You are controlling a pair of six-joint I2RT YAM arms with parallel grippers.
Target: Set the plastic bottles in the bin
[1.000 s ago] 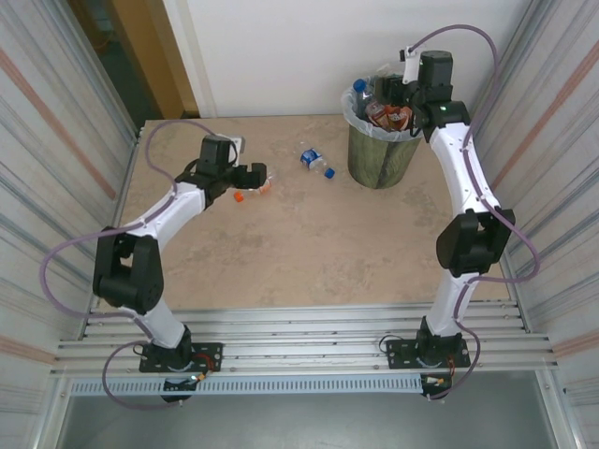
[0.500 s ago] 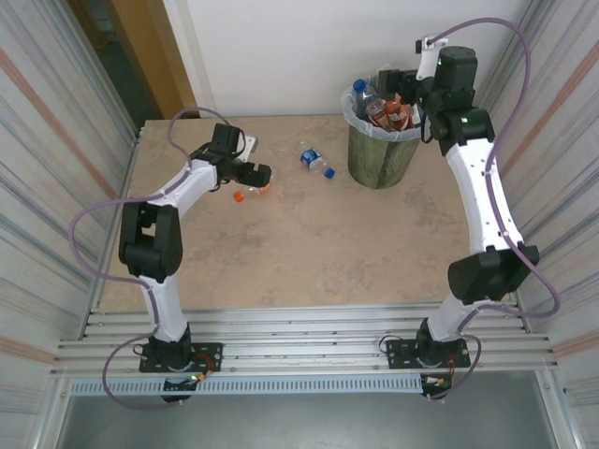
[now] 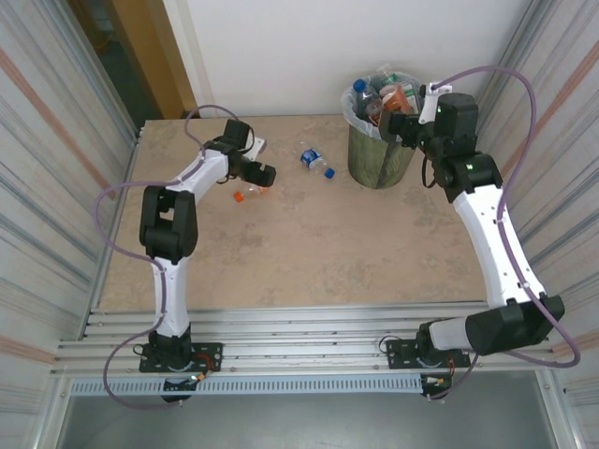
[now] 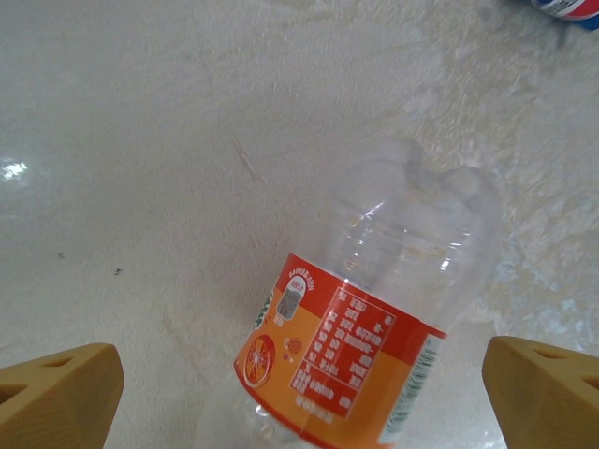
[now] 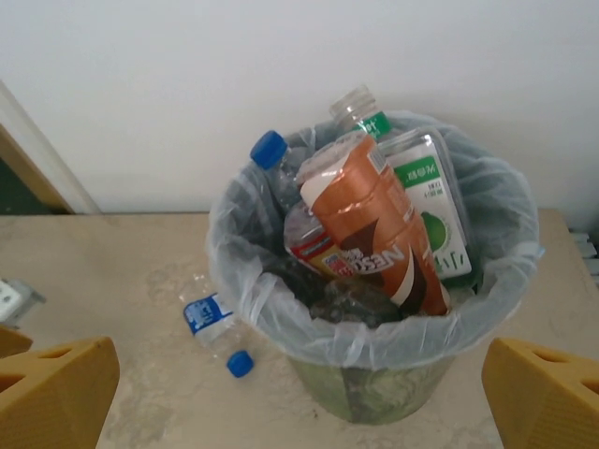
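Note:
The dark green bin (image 3: pixel 382 161) with a clear liner stands at the back right, heaped with plastic bottles; a brown-labelled one (image 5: pixel 374 229) lies on top. My right gripper (image 3: pixel 404 124) hangs open just in front of the bin's rim (image 5: pixel 374 341), holding nothing. A clear bottle with a blue label and cap (image 3: pixel 316 161) lies on the table left of the bin (image 5: pixel 211 323). Further left lies a clear bottle with an orange label (image 3: pixel 251 192). My left gripper (image 3: pixel 260 175) is open right above it, and the bottle (image 4: pixel 356 346) lies between the spread fingers, untouched.
The tan table (image 3: pixel 309 253) is fenced by corrugated metal walls on the left and right and a white wall behind. A small grey object (image 3: pixel 245 145) sits by the left arm's wrist.
My right gripper opened wider and drew back from above the bin to its near side. The left arm stretched out, shifting its gripper slightly right over the orange-label bottle.

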